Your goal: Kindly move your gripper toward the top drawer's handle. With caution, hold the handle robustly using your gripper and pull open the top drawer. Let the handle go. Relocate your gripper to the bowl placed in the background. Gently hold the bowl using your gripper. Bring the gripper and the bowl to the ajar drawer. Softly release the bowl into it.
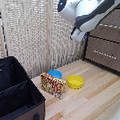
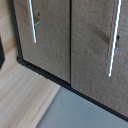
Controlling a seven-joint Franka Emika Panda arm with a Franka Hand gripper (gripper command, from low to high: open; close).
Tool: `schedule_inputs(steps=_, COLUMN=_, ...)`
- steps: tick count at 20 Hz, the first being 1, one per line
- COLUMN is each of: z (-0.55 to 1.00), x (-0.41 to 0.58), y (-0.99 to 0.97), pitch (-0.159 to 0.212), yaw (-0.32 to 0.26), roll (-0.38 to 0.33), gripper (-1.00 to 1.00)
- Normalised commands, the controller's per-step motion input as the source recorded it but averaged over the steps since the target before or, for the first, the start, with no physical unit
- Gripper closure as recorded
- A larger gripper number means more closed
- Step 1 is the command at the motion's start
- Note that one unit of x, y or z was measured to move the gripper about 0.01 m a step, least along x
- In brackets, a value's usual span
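Step in hand looks like the first one: approach to the handle, nothing grasped yet. Going left to right in the exterior view: black case (image 1: 15,93) far below the claw, then a patterned box (image 1: 53,85) with the blue bowl (image 1: 54,73) just behind it and a yellow bowl (image 1: 75,82) beside, all on the wooden table (image 1: 93,99), well below the claw and untouched. The claw (image 1: 79,35) hangs high, just off the cabinet's (image 1: 108,49) near edge, roughly level with the top drawer (image 1: 110,23), which sits closed; the arm hides most of its front. Handle (image 1: 111,26) shows as a thin silver bar past the claw; claw not on it. Finger state: cannot tell, tips too blurred in the exterior view and absent from the wrist view. The wrist view shows two brown drawer fronts with silver bars; can't tell which is the top one. Next move, by judgement: close the gap toward the handle, fingers apart and straddling the bar, square to the front, then clamp before pulling.
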Motion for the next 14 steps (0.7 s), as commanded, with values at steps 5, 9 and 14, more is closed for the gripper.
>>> schedule_inputs(steps=5, z=0.00, x=0.000, y=-0.73, pitch=0.000, yaw=-0.006, roll=-0.153, gripper=-1.00)
schedule_inputs(steps=9, z=0.00, x=0.037, y=-0.72, pitch=0.000, yaw=0.007, roll=-0.148, gripper=-1.00)
schedule_inputs(steps=14, z=0.10, x=0.058, y=-0.65, pitch=0.000, yaw=0.015, roll=-0.109, gripper=-1.00)
